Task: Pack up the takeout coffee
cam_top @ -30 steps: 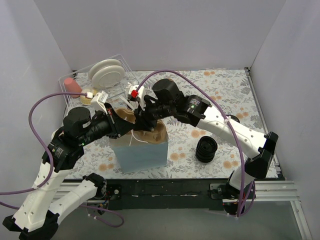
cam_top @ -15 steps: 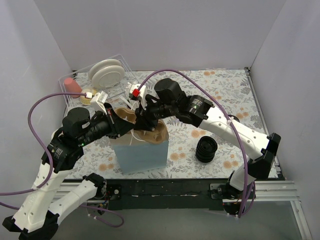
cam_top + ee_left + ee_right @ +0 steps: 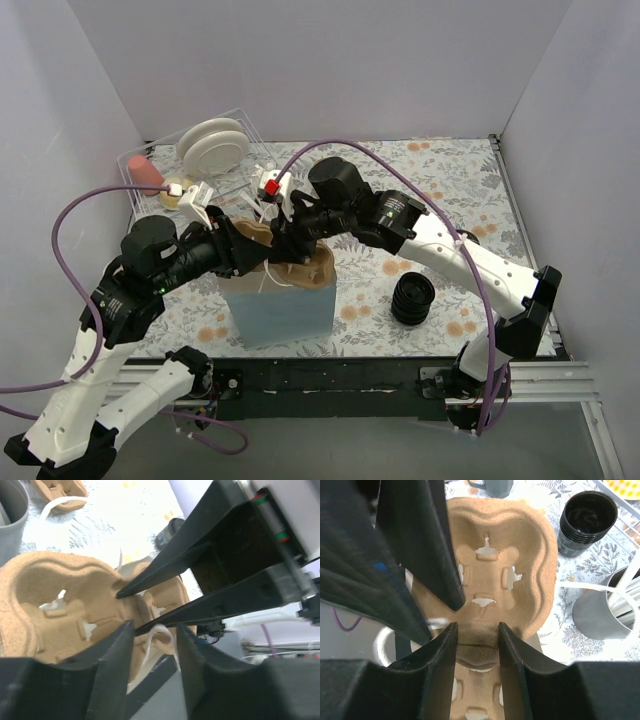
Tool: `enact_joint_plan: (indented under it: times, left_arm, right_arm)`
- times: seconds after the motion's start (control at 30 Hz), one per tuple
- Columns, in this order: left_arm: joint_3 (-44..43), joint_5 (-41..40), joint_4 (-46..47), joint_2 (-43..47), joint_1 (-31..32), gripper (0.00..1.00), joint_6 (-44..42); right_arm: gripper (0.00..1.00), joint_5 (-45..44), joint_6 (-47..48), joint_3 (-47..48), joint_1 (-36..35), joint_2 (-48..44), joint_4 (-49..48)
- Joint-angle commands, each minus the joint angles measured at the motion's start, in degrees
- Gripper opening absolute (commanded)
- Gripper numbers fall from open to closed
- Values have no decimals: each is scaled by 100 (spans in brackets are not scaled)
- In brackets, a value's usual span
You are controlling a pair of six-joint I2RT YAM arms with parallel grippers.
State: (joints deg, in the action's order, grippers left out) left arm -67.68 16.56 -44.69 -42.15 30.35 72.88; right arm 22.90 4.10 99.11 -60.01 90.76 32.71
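The takeout coffee with its lid is out of view. A brown pulp cup carrier [image 3: 312, 266] lies in the mouth of a blue paper bag [image 3: 285, 312]. My right gripper [image 3: 284, 250] reaches in from the right, and in the right wrist view it [image 3: 477, 632] is shut on the middle ridge of the carrier [image 3: 520, 555]. My left gripper [image 3: 252, 258] is at the bag's left rim. In the left wrist view it [image 3: 155, 637] is open, with a white bag handle loop [image 3: 161, 632] between its fingers, beside the carrier [image 3: 60, 615].
A ribbed stack of black lids [image 3: 413, 298] stands right of the bag. A lidless black cup [image 3: 585, 520] and a grey cup of white straws [image 3: 605, 610] are behind the bag. A wire rack [image 3: 235, 125] with white plates sits at the back left.
The right arm shifted slightly to the right at first. The left arm's elbow moved a little. Both grippers and the carrier stay at the bag's mouth.
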Motion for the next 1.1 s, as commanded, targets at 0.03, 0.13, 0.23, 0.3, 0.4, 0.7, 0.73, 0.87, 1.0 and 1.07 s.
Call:
enact_joint_plan:
  times: [0.03,0.13,0.23,0.3,0.4,0.7,0.73,0.87,1.0,1.07]
  left_arm:
    - [-289,-196,-154,31,-3,57,-37]
    - [-412,-459,-286,84,-3,65,33]
    - [-693,-916,-602,84,-3,70,165]
    - [-904,-1363,-899,49,-3,72,340]
    - [-1010,-1584,-1120,67,-3,73,472]
    - [-1151,-2973,-2008,-83,-3,73,1078]
    - [-1168,-3139,-2052,-91,-3,73,1140]
    - [-1230,-3430,-2386,-232,-3,73,1412]
    - [-1239,-3677,-2650,-407,-3,73,1668]
    - [-1230,-3729,-2694,-478,-3,73,1712]
  right_arm:
    - [19,206,109,144,-37,91,-54]
    - [19,189,161,117,-37,108,-98]
    - [19,189,249,100,-37,170,-81]
    - [19,329,267,74,-29,187,-89]
    - [19,497,302,-67,-37,161,-194]
    - [19,672,653,-304,-37,47,-186]
    - [19,672,688,-313,-37,30,-169]
    - [19,637,838,-270,-37,82,-46]
    - [18,672,1022,-243,-46,170,77]
    - [19,585,1067,-243,-46,249,104]
